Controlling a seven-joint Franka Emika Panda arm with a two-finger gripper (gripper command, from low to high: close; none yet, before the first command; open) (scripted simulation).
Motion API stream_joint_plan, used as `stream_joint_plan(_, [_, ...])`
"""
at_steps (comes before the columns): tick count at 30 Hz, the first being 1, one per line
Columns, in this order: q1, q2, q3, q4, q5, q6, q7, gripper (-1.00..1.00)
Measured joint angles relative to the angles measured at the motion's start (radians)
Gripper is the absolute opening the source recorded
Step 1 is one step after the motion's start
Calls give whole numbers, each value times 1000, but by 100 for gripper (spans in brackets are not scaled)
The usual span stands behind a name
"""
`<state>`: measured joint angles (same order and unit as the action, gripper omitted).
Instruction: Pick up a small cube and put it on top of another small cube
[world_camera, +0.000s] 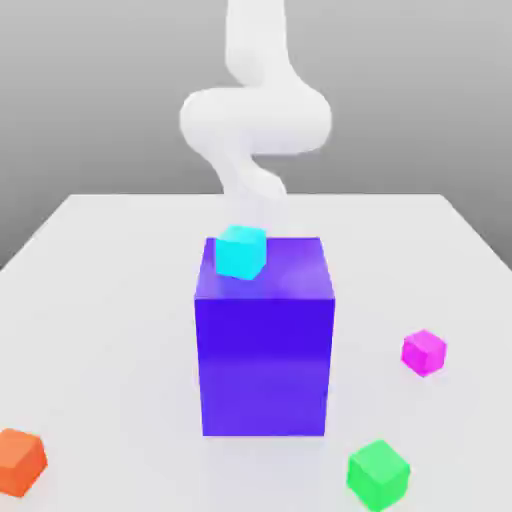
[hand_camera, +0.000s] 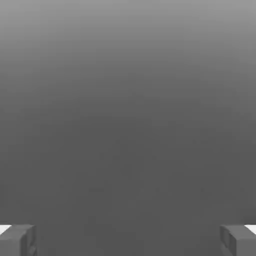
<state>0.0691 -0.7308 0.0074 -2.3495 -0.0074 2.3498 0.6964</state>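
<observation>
Nearest the surface's (world_camera: 120, 300) front edge sit two loose cubes: an orange cube (world_camera: 20, 461) at the front corner on the exterior view's left, and a green cube (world_camera: 378, 474) towards the front on the exterior view's right. Both rest flat and well apart from everything else.

Further in, near the edge on the exterior view's right, the small pink cube (world_camera: 424, 352) lies on the surface, untouched and free on all sides; judged an easy approach from above.

At the centre stands the big blue block (world_camera: 264, 345), upright. A cyan cube (world_camera: 241, 251) rests on its top face, near the far corner on the exterior view's left. That raised perch makes it a candidate base for stacking, though a high one.

Behind the block the white arm (world_camera: 255, 115) rises, well clear of every cube; the task appears not yet begun.

The hand view supplies what the exterior view does not: the end effector (hand_camera: 128, 240) with its fingers (hand_camera: 17, 240) spread wide apart, nothing between them, facing plain grey background.
</observation>
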Motion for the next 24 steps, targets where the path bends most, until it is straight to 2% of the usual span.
stream_joint_plan(13, [353, 366, 38, -260, -20, 262, -561, 0])
stream_joint_plan(24, [601, 670, 127, -478, 3, 481, -1056, 0])
